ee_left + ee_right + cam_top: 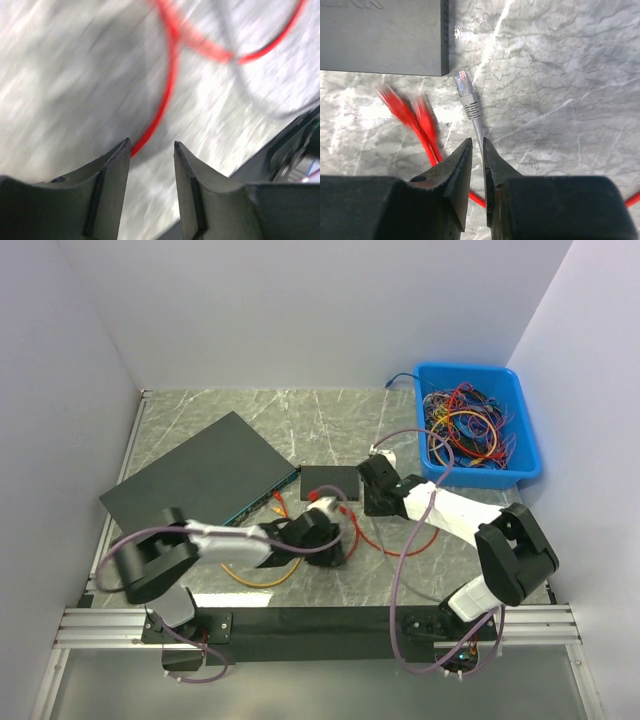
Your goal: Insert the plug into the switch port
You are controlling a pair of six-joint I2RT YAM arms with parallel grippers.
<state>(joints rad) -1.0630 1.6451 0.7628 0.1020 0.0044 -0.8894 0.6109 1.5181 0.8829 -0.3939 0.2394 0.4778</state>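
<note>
One clear plug (463, 82), grey boot (470, 106), grey cable (477, 127) in right hand (477, 143).

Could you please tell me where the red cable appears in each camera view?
Top external: the thin red cable loops just right of centre.
Left wrist: the cable curves from the top edge down to the left gripper.
Right wrist: its blurred red ends lie left of the grey cable, beneath the small black box.
Shared landmark: that box, central in the top view.
</note>
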